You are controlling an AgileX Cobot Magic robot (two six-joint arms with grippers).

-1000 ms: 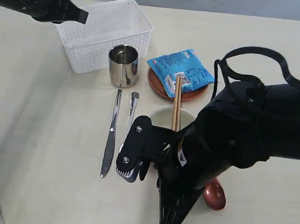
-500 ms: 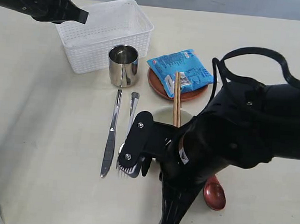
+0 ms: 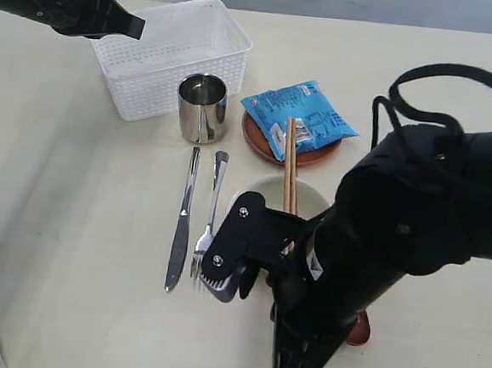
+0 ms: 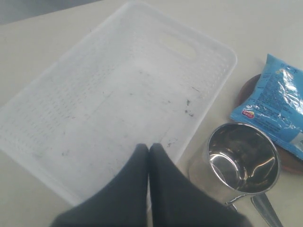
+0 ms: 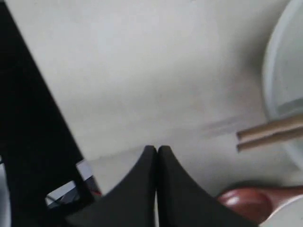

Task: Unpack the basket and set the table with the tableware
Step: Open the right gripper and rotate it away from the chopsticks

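The white basket [image 3: 171, 50] stands empty at the back left of the table [image 3: 72, 221]. My left gripper [image 4: 149, 146] hangs shut above its near rim [image 4: 208, 94], holding nothing. In front of the basket stand the steel cup [image 3: 202, 108] and the reddish plate [image 3: 262, 143] under a blue packet [image 3: 298, 116]. Two chopsticks [image 3: 291, 166] lie from the plate across the cream bowl [image 3: 267, 190]. Knife [image 3: 182, 222] and fork [image 3: 209, 224] lie side by side left of the bowl. My right gripper [image 5: 157, 149] is shut and empty over bare table beside the dark red spoon [image 5: 246, 201].
My bulky right arm [image 3: 395, 238] fills the front right and covers most of the spoon and part of the bowl. The cup [image 4: 241, 158] stands close to the basket's corner. Open tabletop stretches along the left side.
My right arm has shifted to the right and a little toward the front, uncovering the fork's tines and hiding more of the spoon. The left arm has not moved.
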